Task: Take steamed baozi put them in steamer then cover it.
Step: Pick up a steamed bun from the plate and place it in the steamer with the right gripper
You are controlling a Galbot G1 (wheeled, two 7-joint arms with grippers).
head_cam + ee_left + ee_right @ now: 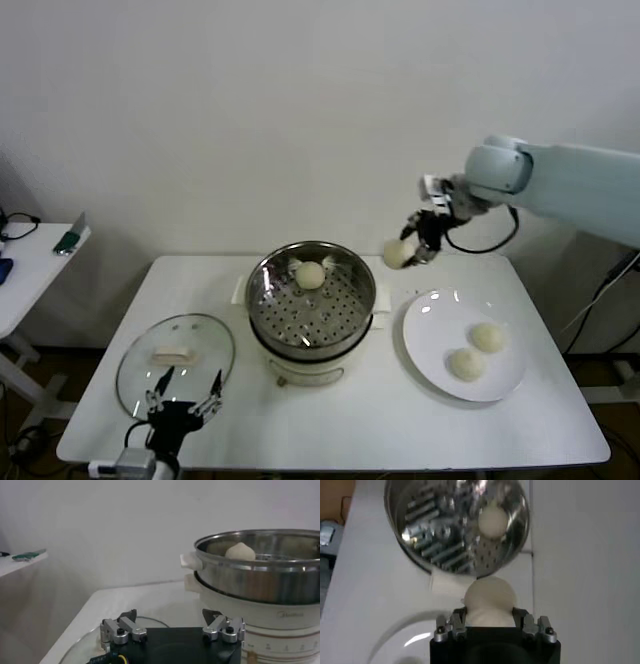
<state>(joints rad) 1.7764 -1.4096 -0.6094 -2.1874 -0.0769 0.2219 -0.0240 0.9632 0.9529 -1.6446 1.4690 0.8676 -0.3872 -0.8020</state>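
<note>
Done so far: I count one steamed baozi (pixel 310 274) already on the perforated floor of the steamer (pixel 312 301), sitting toward 12 o'clock inside the pot.
In hand: my right gripper (pixel 413 247) is pinching a second baozi (pixel 396 253), raised above the table at about 3 o'clock from the steamer, just outside its rim; from the wrist view the bun (pixel 488 600) fills the gap between the fingers.
Still waiting: two baozi (pixel 478 351) lie on the white plate (pixel 432 368), at 4 o'clock from the steamer.
Cover: the glass lid (pixel 176 362) lies flat on the table at 8 o'clock from the steamer, not yet placed.
Left gripper (pixel 184 395): spread wide and empty, hovering over the near edge of the lid.
My estimate: roughly a quarter done; three buns and the covering remain.
</note>
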